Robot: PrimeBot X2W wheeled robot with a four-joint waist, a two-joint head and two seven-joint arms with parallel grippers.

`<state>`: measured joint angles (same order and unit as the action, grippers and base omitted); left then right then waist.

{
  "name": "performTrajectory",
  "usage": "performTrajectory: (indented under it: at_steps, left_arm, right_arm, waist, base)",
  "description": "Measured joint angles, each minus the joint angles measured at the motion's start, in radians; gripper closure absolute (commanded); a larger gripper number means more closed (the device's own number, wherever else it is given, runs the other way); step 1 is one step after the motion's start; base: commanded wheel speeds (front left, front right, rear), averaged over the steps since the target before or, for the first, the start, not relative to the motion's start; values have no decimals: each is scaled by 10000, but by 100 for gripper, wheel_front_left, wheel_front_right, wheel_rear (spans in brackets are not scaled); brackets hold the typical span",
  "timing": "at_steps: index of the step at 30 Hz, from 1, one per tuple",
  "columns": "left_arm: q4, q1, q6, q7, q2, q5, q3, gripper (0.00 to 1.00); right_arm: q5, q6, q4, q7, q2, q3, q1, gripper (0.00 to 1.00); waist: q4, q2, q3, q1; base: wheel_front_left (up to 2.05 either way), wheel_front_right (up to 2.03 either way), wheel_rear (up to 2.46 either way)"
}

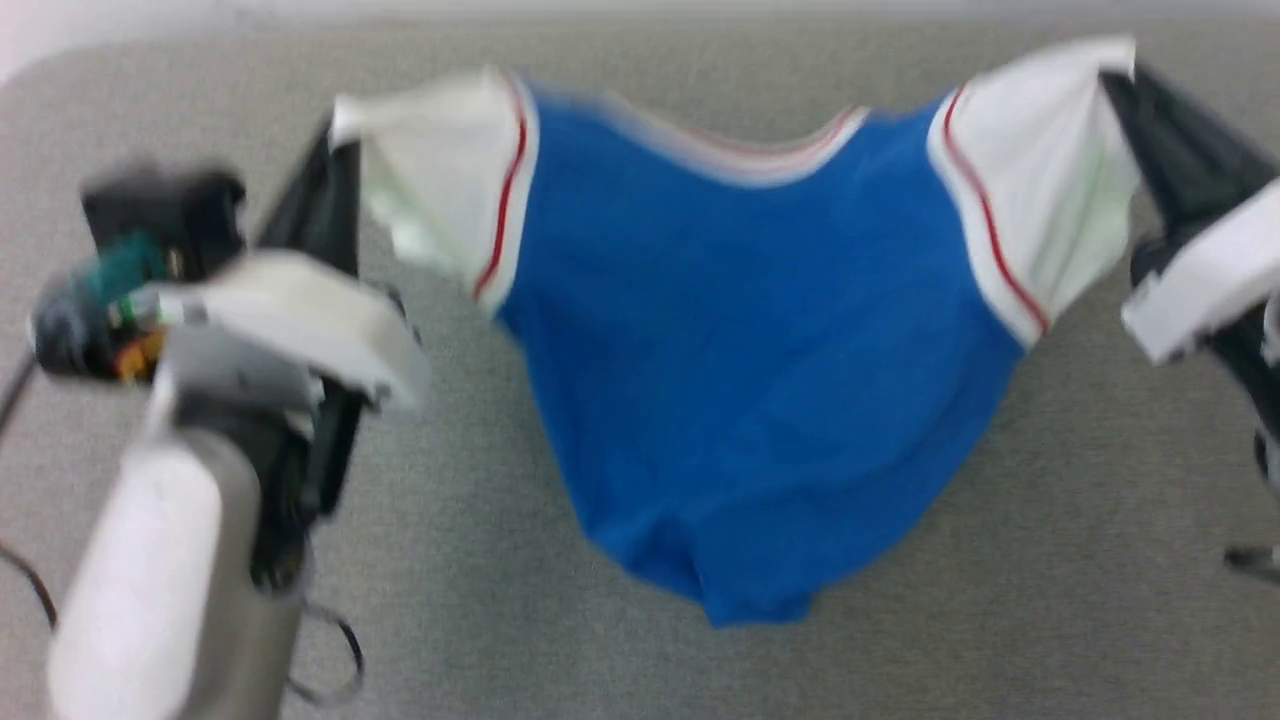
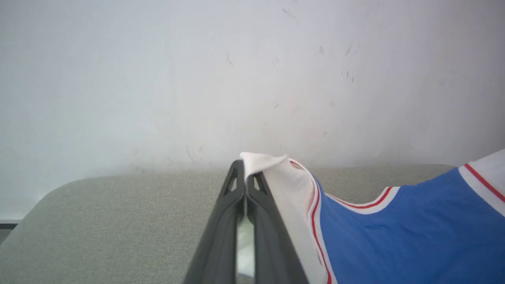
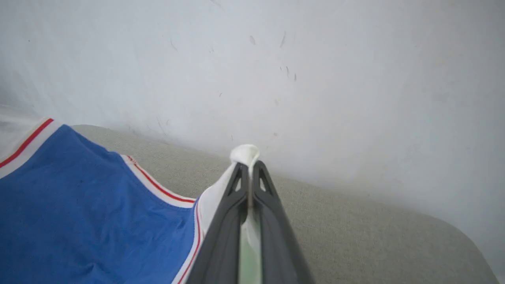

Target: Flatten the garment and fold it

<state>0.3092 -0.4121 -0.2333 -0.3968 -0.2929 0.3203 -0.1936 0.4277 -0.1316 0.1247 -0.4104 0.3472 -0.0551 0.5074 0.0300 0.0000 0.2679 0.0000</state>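
1. Two grippers concern us. Our left gripper (image 2: 245, 167) is clamped narrow on the tip of one white sleeve (image 2: 276, 173); cloth shows between its fingers (image 2: 221, 225).
2. Our right gripper (image 3: 249, 169) is pinched likewise on the opposite sleeve (image 3: 244, 152).
3. The garment (image 1: 760, 350) hangs between them. Its sleeve-to-sleeve axis runs left to right, the collar (image 1: 760, 160) sags, and the hem (image 1: 760, 605) droops toward us over the grey padded surface (image 1: 1100, 520). Whether the hem touches, we cannot tell.
4. Left forearm (image 1: 140, 580) and right forearm (image 1: 1200, 270) are spread wide, fingers pointing toward the wall (image 2: 236, 79); neither is nearer.
5. We judge flattening calls for lowering both together, span taut.
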Motion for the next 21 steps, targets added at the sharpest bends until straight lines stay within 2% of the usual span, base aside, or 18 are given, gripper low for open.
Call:
performTrajectory:
  at_steps: [6, 11, 21]
  left_arm:
    - [-1465, -2852, 815, -700, -320, -144, -326, 100]
    - [-3070, -4930, 1166, -1103, -433, -288, -430, 100]
    - [-5288, -8091, 1273, -2171, -554, -497, -516, 100]
  right_arm:
    - [-251, 0, -639, -399, 73, -865, 2321, 100]
    - [-535, -2, -1787, -545, -12, -1294, 4209, 100]
    - [-949, -2, -4334, -650, -284, -1417, 7207, 100]
  waist:
    - [-273, 0, -719, 0]
    - [-526, 0, -1237, -1]
    - [-1132, 0, -1727, -2]
  base:
    - [0, 0, 0]
    - [0, 0, 0]
    - [0, 0, 0]
